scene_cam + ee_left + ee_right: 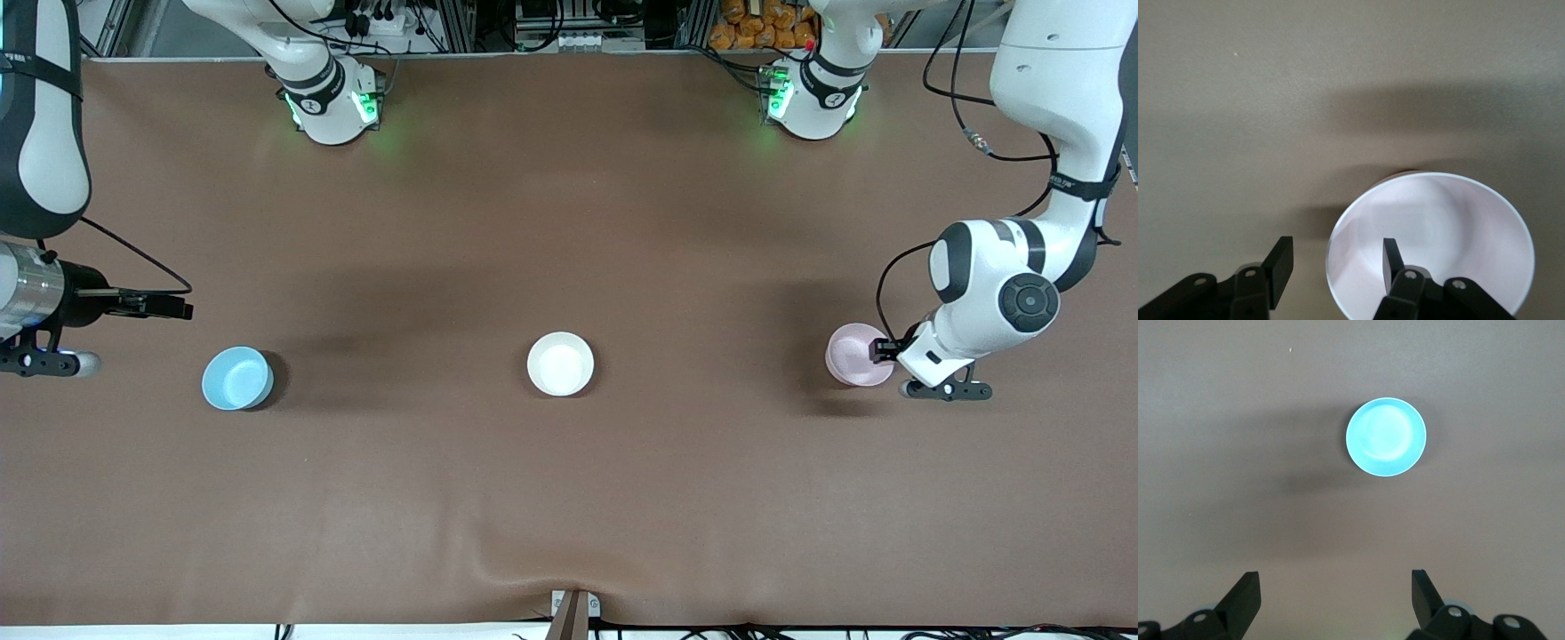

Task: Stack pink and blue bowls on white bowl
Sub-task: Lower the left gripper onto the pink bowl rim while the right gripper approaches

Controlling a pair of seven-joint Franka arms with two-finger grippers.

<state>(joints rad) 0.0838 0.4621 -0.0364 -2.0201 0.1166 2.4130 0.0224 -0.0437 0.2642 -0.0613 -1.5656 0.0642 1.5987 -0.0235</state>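
The white bowl (pixel 560 364) stands at the table's middle. The pale pink bowl (pixel 852 356) stands toward the left arm's end, and it also shows in the left wrist view (pixel 1451 233). My left gripper (pixel 883 349) is open at that bowl's rim (pixel 1336 250), with one finger (pixel 1391 257) inside the bowl and the other outside it. The light blue bowl (pixel 236 378) stands toward the right arm's end. My right gripper (pixel 173 308) is open and empty, high over the bare table beside the blue bowl (pixel 1386 437). Its fingers are spread wide in the right wrist view (pixel 1333 577).
The three bowls stand in one row across the brown table (pixel 569 498). The arms' bases (pixel 333 102) stand along the edge farthest from the front camera. A small bracket (pixel 573 609) sits at the nearest edge.
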